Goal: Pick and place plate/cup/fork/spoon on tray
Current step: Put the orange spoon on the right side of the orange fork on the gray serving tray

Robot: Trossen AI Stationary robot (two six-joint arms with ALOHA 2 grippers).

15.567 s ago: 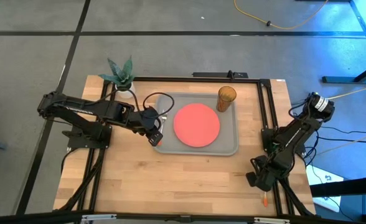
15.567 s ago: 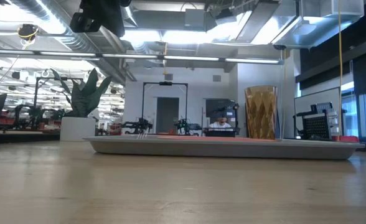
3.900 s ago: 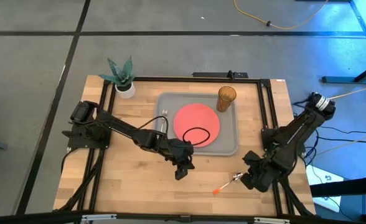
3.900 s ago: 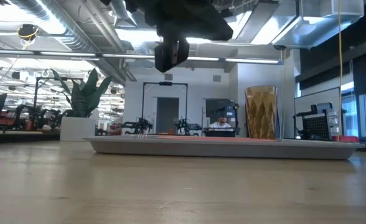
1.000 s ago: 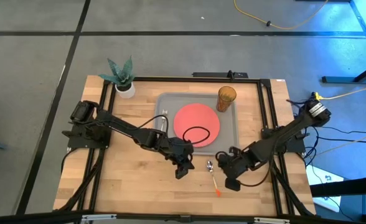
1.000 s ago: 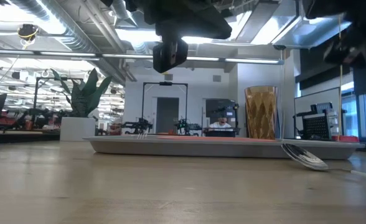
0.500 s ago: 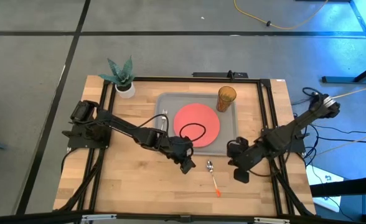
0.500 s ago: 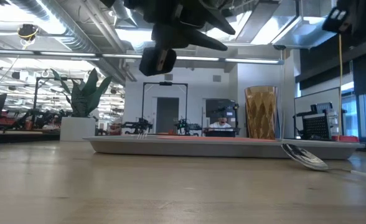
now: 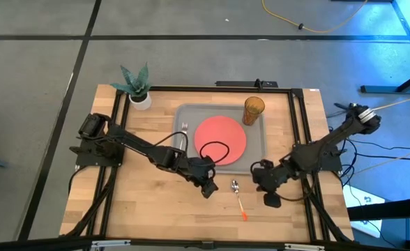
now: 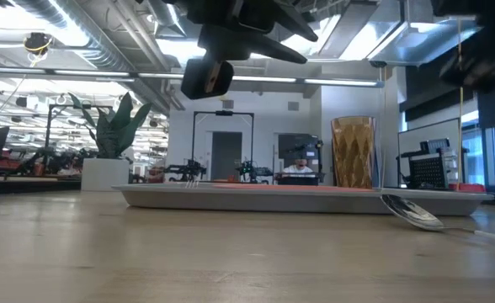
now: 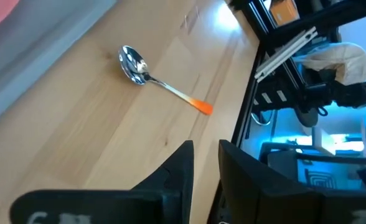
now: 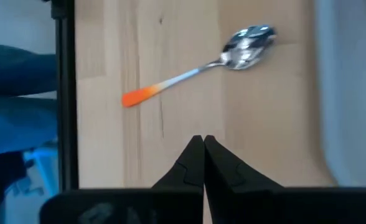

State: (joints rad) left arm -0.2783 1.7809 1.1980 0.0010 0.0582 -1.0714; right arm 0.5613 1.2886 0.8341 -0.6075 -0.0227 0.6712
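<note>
Spoon: the small silver metal spoon with an orange handle (image 9: 238,196) lay flat on the wooden table (image 9: 142,209), just off the near edge of the tray, not on it. Its round bowl pointed at the tray.
Tray: the big flat grey tray with rounded corners (image 9: 259,152) sat in the middle of the table.
Plate: the round coral-red plate (image 9: 222,134) lay on the tray, with a loop of black cable (image 9: 217,150) across it.
Cup: the see-through amber-brown cup (image 9: 253,110) stood up in a far corner of the tray.
Fork: the little fork with silver tines (image 9: 184,127) lay on the tray, on the other side of the plate from the cup.
Left claw: the left gripper (image 9: 208,188) hung just beside the spoon with a small gap between its fingers, holding nothing.
Right claw: the right gripper (image 9: 270,195) hung near the spoon on the other side, fingers pressed together and empty.
Plant: a white pot with a green plant (image 9: 138,89) stood past the tray's far corner.
</note>
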